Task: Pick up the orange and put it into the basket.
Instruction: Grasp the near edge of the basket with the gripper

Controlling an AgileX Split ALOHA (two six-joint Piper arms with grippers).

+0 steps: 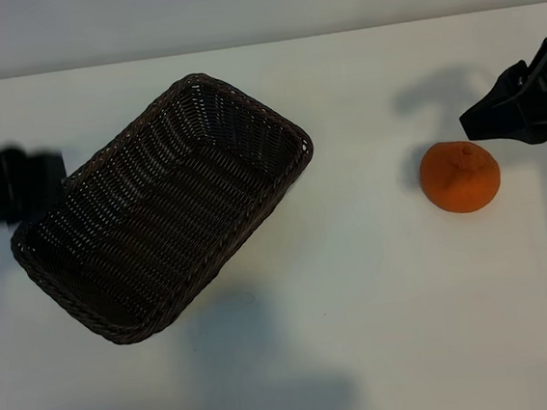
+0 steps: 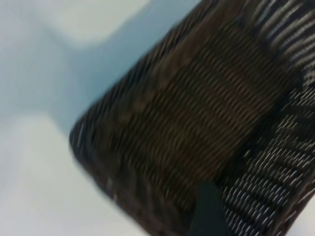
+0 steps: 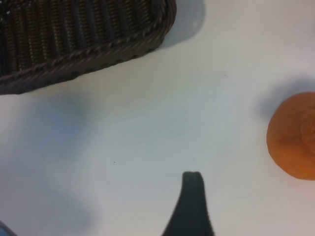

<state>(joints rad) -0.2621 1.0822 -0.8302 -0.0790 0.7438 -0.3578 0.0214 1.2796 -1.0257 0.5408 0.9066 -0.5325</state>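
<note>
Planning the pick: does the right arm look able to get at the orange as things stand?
Probably yes. The right gripper is open, just beside the orange, which sits alone on the bare table. The basket lies well apart, so nothing blocks the way.

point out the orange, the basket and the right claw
orange (image 1: 460, 176), exterior view, middle of its dimpled skin
basket (image 1: 250, 107), exterior view, braided rim at the far corner
right claw (image 1: 498, 116), exterior view, dark tip just above the orange
</note>
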